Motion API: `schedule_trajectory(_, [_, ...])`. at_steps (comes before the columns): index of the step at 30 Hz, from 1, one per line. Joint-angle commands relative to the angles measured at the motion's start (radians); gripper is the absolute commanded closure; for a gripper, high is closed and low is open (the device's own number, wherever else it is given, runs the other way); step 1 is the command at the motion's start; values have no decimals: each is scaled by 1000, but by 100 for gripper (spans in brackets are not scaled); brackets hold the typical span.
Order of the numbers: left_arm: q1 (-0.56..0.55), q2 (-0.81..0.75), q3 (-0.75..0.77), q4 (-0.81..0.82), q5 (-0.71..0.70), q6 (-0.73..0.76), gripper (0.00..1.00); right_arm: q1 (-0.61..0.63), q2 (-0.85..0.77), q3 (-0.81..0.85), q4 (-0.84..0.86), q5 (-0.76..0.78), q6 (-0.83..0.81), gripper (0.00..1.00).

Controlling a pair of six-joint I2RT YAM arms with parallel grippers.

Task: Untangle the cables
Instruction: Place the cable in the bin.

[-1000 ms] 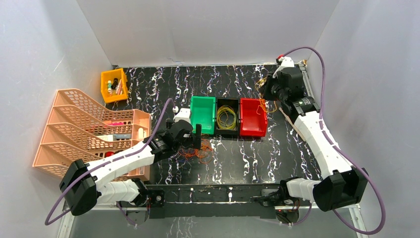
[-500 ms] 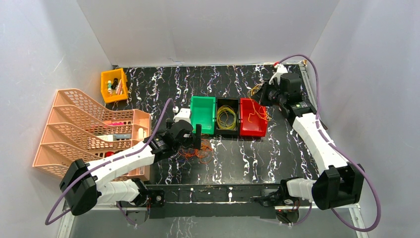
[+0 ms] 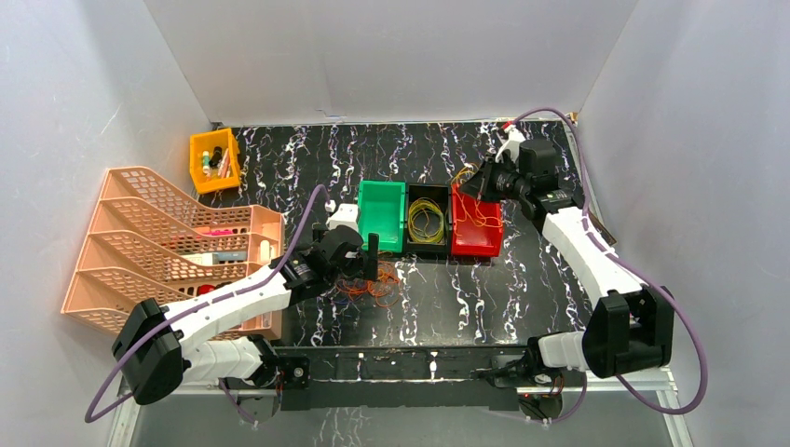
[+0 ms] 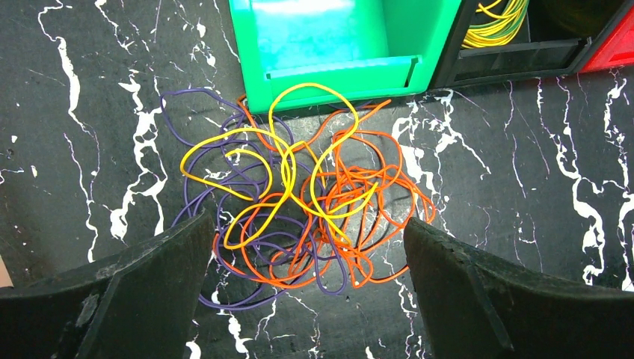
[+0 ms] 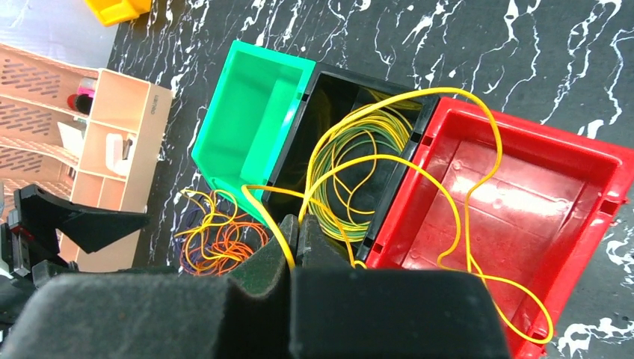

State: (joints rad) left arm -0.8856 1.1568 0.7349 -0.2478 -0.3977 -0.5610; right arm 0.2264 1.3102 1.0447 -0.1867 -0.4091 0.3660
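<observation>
A tangle of yellow, orange and purple cables lies on the black marbled table just in front of the green bin. My left gripper hangs over the tangle, open wide, with a finger on each side and nothing gripped. My right gripper is shut on a thin yellow cable, whose loops trail across the red bin and the edge of the black bin. In the top view that gripper hovers at the back of the red bin. A yellow-green coil rests in the black bin.
Green, black and red bins stand side by side at the table's centre. A pink file rack fills the left side. A small yellow bin with small items sits at the back left. White walls enclose the table.
My right arm has swung left from the back right corner to above the red bin, carrying the yellow cable along. The left arm and the tangle have not moved.
</observation>
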Motion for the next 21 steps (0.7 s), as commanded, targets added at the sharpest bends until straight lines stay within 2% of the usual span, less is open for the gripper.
schedule_trajectory(1, [-1, -15, 17, -27, -17, 4, 2, -2, -3, -13, 88, -47, 32, 100])
schedule_trajectory(14, [0, -27, 9, -33, -23, 3, 2, -3, 38, -48, 211, -164, 137, 100])
schedule_trajectory(18, [-1, -27, 8, -34, -22, 4, 2, -4, 27, -66, 187, -93, 133, 100])
schedule_trajectory(21, [-1, -26, 8, -36, -21, 6, 2, -6, -6, -80, 126, 66, 118, 100])
